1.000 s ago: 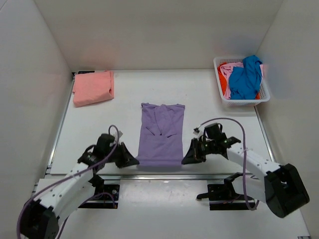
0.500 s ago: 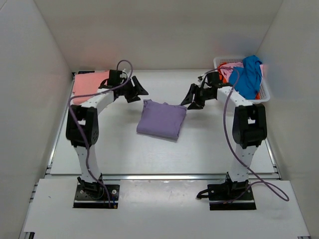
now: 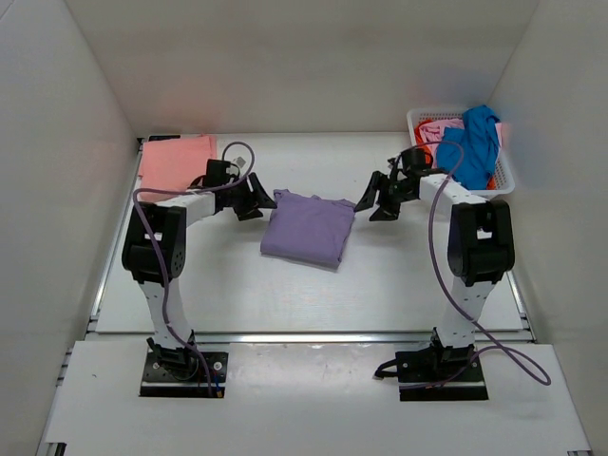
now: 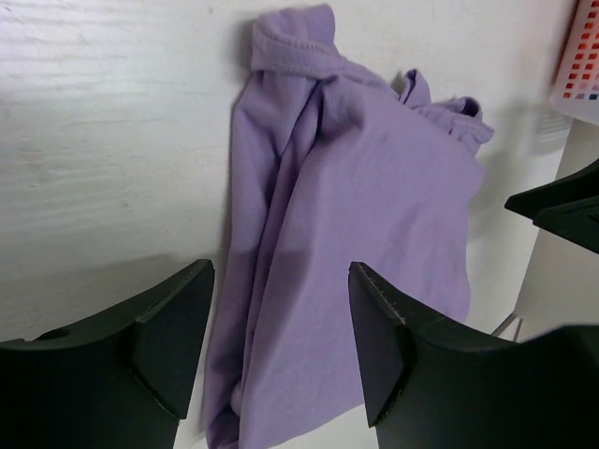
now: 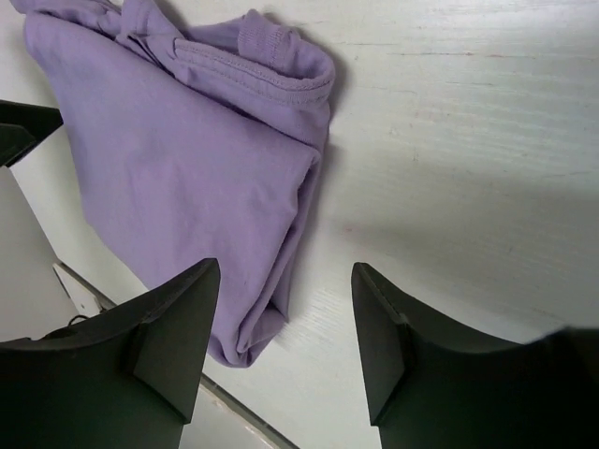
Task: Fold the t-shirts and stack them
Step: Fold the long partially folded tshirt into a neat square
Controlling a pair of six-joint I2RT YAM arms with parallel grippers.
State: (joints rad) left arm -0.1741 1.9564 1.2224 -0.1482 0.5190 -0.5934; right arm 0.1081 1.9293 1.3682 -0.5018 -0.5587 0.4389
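Observation:
A lavender-purple t-shirt (image 3: 307, 228) lies folded in half on the table, its collar end towards the back. My left gripper (image 3: 258, 200) hovers open at the shirt's far left corner, holding nothing. My right gripper (image 3: 372, 203) hovers open at the far right corner, also empty. In the left wrist view the shirt (image 4: 365, 187) lies under and beyond the open gripper (image 4: 281, 323). The right wrist view shows the shirt's (image 5: 187, 159) folded edge under the left finger (image 5: 173, 327), with bare table between the fingers. A folded salmon-pink t-shirt (image 3: 176, 161) lies at the back left.
A white lattice basket (image 3: 494, 185) stands at the back right with bright blue (image 3: 467, 147), orange-red (image 3: 424, 144) and pink (image 3: 446, 125) t-shirts heaped in it. White walls close in the table on three sides. A metal rail runs along the near edge.
One second ago both grippers were shut on the purple shirt's near hem. They carried it to the back, folding the shirt in half, opened and let go, and have since drawn slightly nearer.

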